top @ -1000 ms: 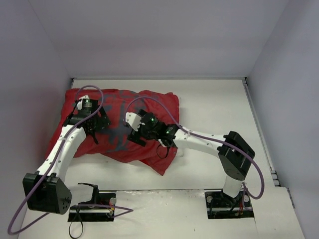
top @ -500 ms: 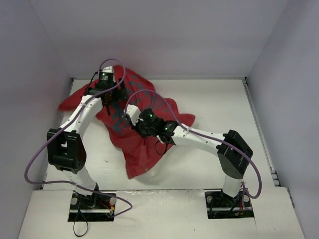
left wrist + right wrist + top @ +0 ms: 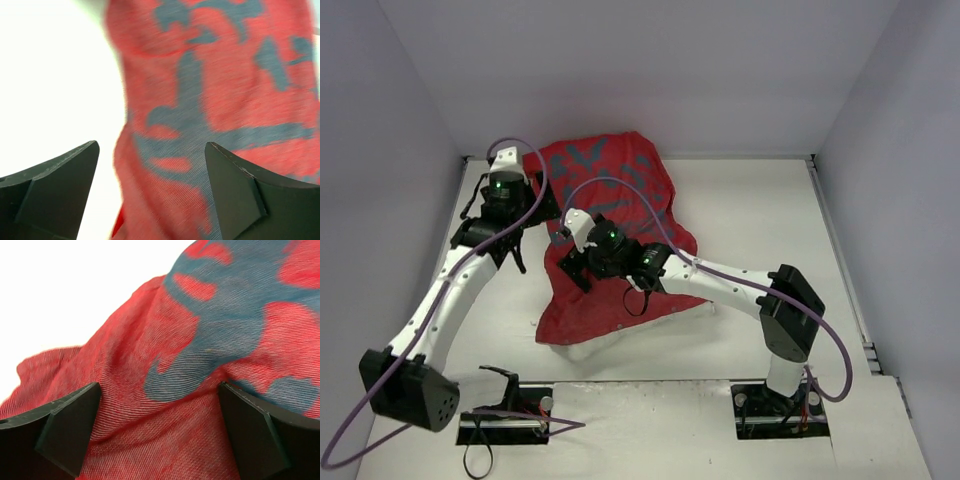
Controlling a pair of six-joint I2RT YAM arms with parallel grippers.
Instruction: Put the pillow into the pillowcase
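Table: white top (image 3: 760,230) boxed in by plain grey walls.
Pillowcase: red cover (image 3: 620,200) with its duller, blue-patched side showing, bunched up from the back wall at 12 o'clock down toward 7 o'clock, left of the table's middle.
Pillow: mostly hidden, with only a white strip (image 3: 588,349) showing under the cover's near edge.
Left gripper: (image 3: 150,190) at the cover's 9 o'clock edge, fingers spread wide, red cloth in the gap but nothing pinched.
Right gripper: (image 3: 157,435) over the middle of the cover, fingers spread wide, with cloth bulging up between them.
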